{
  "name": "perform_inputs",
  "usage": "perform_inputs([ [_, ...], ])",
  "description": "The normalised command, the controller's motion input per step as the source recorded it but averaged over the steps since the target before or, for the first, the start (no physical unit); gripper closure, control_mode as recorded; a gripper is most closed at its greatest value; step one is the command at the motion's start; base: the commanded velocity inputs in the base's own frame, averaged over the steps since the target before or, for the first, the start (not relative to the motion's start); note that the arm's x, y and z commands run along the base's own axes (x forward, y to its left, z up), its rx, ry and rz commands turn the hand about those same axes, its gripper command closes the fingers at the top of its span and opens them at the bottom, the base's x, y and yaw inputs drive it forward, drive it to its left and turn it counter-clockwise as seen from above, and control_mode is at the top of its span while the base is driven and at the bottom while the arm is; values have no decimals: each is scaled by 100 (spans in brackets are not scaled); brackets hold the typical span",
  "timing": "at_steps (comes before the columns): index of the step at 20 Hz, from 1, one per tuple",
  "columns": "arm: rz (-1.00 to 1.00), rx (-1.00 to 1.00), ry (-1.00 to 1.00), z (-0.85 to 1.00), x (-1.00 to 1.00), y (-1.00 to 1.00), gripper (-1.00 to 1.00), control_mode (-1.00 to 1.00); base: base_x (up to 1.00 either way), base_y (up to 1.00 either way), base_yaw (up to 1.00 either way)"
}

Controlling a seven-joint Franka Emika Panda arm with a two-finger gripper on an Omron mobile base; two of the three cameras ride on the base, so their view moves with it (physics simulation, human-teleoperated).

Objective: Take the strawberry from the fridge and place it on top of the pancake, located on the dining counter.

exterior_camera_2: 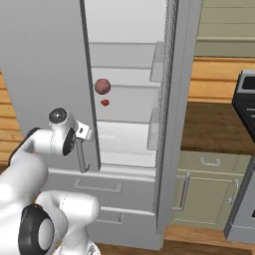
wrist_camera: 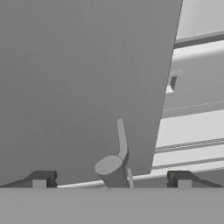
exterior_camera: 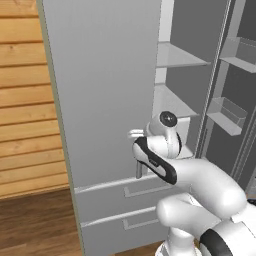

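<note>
Right now the gripper (wrist_camera: 111,179) stands wide open, holding nothing, its two tips either side of the upper end of the left fridge door handle (wrist_camera: 113,168), close against the door (exterior_camera: 105,90). The strawberry (exterior_camera_2: 104,102) sits on an inner shelf (exterior_camera_2: 127,84) of the fridge (exterior_camera_2: 124,124), just below a dull pinkish-brown ball (exterior_camera_2: 102,86). Main risk: the left door edge lies between the hand and the fruit, so a straight reach likely clips the edge or the handle. Swinging the wrist round could also catch the handle post between the open tips and tug the door. Second risk: the ball is very near the strawberry, so a wide gripper may nudge it or close on the wrong thing. Door bins (exterior_camera: 227,115) on the open right door (exterior_camera_2: 172,124) narrow the gap on that side. Around: lower drawers (exterior_camera_2: 99,187), green cabinet (exterior_camera_2: 209,189), wooden plank wall (exterior_camera: 25,100). Pancake and dining counter are elsewhere.
</note>
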Motion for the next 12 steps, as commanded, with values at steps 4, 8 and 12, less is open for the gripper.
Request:
perform_inputs([
  [4, 0, -2, 3, -33, 15, 0, -100, -100, 0, 0, 0],
  [8, 0, -1, 0, -23, 14, 0, -100, -100, 0, 0, 0],
  [12, 0, -4, 0, -22, 5, 4, -100, -100, 0, 0, 0],
])
